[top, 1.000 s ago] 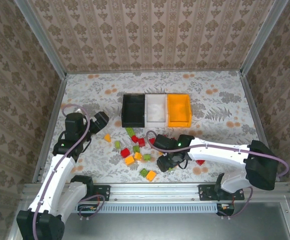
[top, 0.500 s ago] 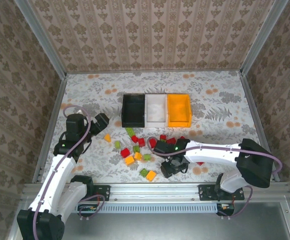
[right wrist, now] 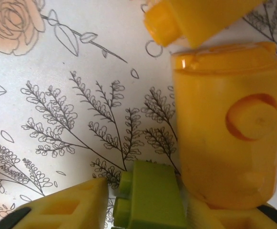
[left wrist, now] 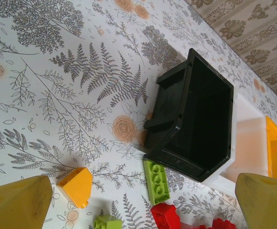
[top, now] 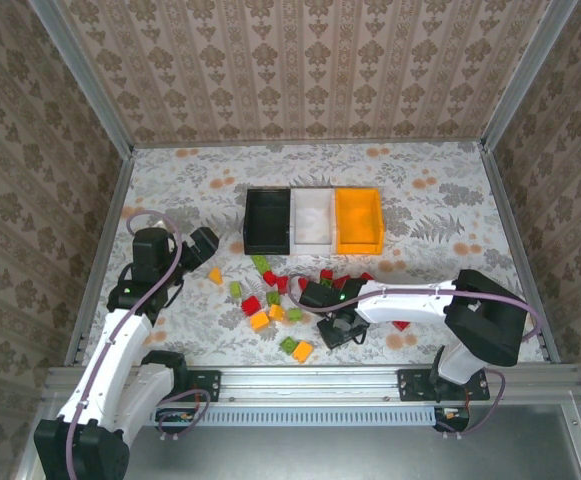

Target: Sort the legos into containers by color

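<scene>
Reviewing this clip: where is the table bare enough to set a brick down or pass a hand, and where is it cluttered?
Bare: the far strip behind the bins, the right side beyond the orange bin, and the far-left corner above the left gripper. Crowded: the patch just in front of the bins, where the legos lie scattered and the right gripper works among them.

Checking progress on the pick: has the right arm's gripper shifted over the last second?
Yes. The right gripper moved down to the table, now closing around a green brick.
</scene>
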